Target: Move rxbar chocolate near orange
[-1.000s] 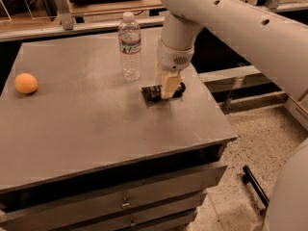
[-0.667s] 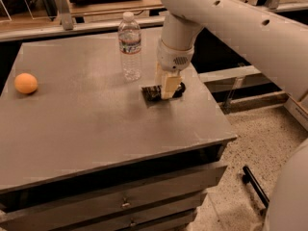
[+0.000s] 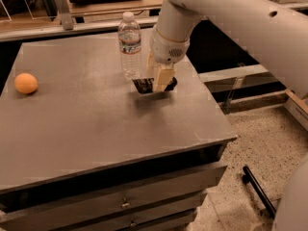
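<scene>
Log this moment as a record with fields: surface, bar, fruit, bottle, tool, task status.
surface: grey table with drawers below
bar: rxbar chocolate, black wrapper, held just above the table right of centre, partly hidden
fruit: orange, near the table's left edge, far from the bar
bottle: water bottle, upright, just behind the bar, capped
tool: tool, raised at the bar's right end, beside the bottle
task status: bar not yet near the orange
</scene>
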`<action>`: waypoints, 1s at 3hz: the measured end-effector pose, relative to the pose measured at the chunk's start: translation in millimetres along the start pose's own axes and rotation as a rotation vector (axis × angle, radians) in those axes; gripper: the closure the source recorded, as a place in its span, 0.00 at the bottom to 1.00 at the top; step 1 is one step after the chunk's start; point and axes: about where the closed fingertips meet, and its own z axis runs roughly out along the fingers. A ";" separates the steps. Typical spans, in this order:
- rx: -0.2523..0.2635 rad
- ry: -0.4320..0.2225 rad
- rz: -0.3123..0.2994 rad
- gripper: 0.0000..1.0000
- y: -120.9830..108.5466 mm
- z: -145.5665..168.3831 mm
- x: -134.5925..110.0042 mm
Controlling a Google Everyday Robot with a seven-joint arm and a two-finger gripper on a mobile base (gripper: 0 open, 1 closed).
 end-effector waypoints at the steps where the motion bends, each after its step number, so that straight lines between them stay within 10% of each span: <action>1: 0.079 -0.054 -0.098 1.00 -6.6 -35.9 -44.6; 3: 0.123 -0.055 -0.249 1.00 -8.1 -59.6 -109.3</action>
